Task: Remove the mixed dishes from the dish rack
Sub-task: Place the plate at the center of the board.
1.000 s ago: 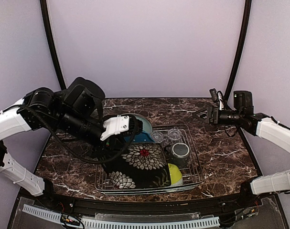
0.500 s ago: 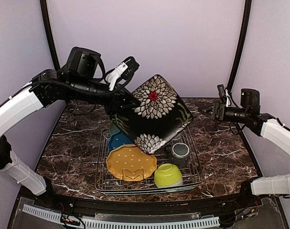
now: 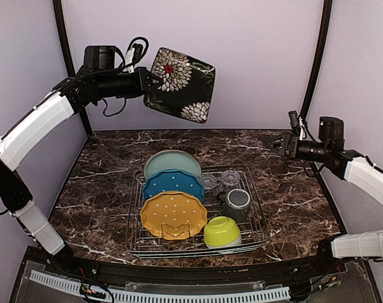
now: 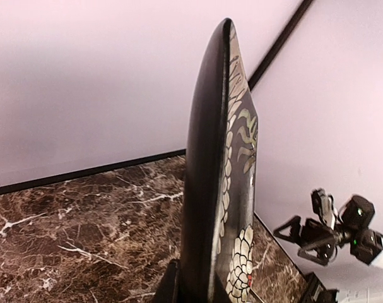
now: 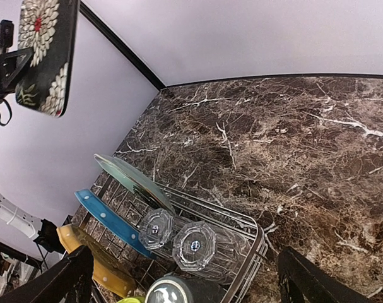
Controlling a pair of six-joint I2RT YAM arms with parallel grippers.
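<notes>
Well, the left gripper [image 3: 147, 81] is clamped tight on the rim of the black floral plate [image 3: 182, 85], holding it high over the table's [image 3: 96, 183] far edge, a little left of the middle. The right gripper [image 3: 274, 144] hangs wide open and empty near the right edge. The dish rack [image 3: 133, 243] sits by the near edge, holding the teal plate [image 3: 172, 163], blue plate [image 3: 172, 184], yellow plate [image 3: 172, 214], two glasses [image 3: 229, 177], mug [image 3: 236, 201] and bowl [image 3: 221, 231].

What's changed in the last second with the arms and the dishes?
The left fingers, gripping the black floral plate, lifted it out of the dish rack, high and straight back, uncovering the dotted blue plate and yellow plate. The right fingers stayed open; nothing else moved.
</notes>
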